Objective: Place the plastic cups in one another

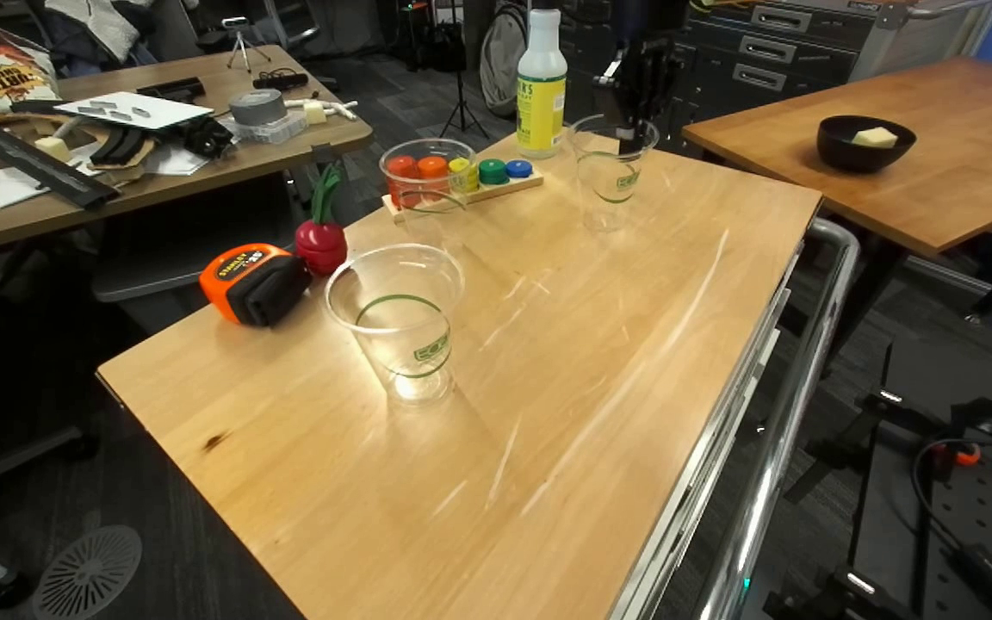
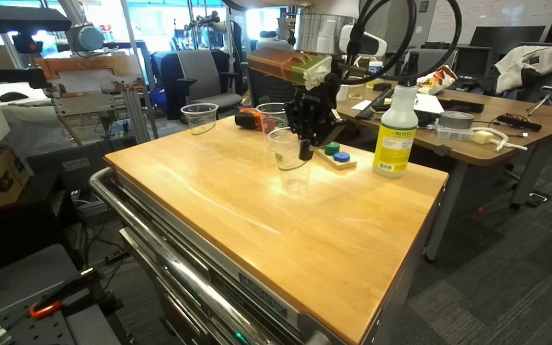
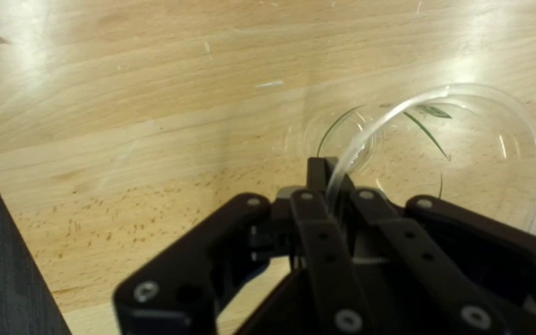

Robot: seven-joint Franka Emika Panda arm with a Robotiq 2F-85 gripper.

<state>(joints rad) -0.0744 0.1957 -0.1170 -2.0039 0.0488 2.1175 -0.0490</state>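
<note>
Leftmost cup point(image 1: 401, 331): upright on the tabletop point(image 1: 573, 379), furthest left in both exterior views, mouth up. Looks super light, so I'd guess one clumsy bump sends it skidding or flat on its side. I wouldn't grab this one, just use it as a landing spot.
Middle cup point(image 1: 431, 198): next one along, standing apart, near the wooden strip point(image 1: 505, 187). Same thin-looking clear plastic, probably springy. If you need it later, I'd pinch the lip on the side away from the strip.
Held cup point(image 1: 606, 181): rightmost of the three, mouth up, not nested in anything yet. Can't tell if its base is touching the tabletop. Smooth walls, so likely slippery, and I bet a hard squeeze would dent or crack it.
Gripper point(image 3: 333, 179): fingers are closed on the held cup's wall, rim running between them in the wrist view. Good spot imo, since the lip is probably the stiffest bit. Only downside: pinched at one side, it could swivel or tilt, so I'd carry it slow.
</note>
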